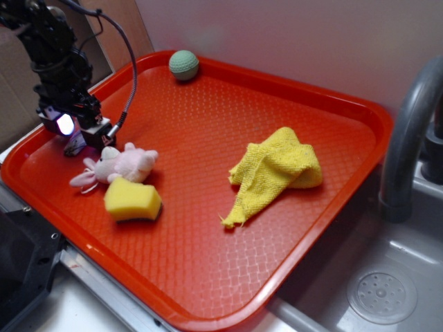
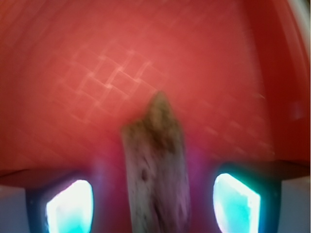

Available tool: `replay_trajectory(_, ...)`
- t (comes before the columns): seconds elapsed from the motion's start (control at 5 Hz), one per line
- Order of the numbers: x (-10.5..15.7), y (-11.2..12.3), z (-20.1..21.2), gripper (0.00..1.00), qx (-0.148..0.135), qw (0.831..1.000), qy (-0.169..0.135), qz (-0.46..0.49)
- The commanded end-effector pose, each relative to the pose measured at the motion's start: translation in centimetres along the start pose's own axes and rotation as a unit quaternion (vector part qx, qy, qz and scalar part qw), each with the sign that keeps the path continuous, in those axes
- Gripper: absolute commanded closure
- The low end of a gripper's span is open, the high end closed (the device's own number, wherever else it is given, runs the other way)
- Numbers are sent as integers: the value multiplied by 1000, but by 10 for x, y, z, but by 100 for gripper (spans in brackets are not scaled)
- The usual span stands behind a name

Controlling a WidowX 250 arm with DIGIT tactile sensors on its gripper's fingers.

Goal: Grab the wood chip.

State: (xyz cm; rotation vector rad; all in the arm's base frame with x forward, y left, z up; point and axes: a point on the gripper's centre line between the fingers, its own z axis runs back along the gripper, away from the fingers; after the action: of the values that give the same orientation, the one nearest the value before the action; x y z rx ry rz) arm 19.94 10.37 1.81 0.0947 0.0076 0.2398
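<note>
We read no writing or brand anywhere. In the blurred wrist view we see the wood chip [image 2: 155, 170], brown-grey, rough and speckled, tapering to a point, standing between the two glowing fingertips [image 2: 70, 208] above the red tray [image 2: 97, 58]. From outside the chip is hidden; there the gripper [image 1: 76, 138] sits low at the tray's left edge. Whether it clamps the chip we cannot tell. Near it lie the pink plush toy [image 1: 123, 166] and yellow sponge [image 1: 131, 199]; farther, yellow cloth [image 1: 277, 169] and green ball [image 1: 183, 64].

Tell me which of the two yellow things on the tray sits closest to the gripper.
The yellow sponge, the solid block right beside the pink plush toy just below the gripper. The yellow cloth is crumpled and lies farther away, toward the sink side of the tray.
</note>
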Motion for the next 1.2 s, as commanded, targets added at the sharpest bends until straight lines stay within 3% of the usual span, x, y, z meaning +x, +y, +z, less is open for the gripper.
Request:
replay_trajectory(0.0,-7,-9,-16,100,27,1000,-5,-1)
replay_trajectory(0.6,-10,-8,-12,100,32,999,-17,-4)
replay_trajectory(1.0,-9,-3,2,100,55,998,-32,0)
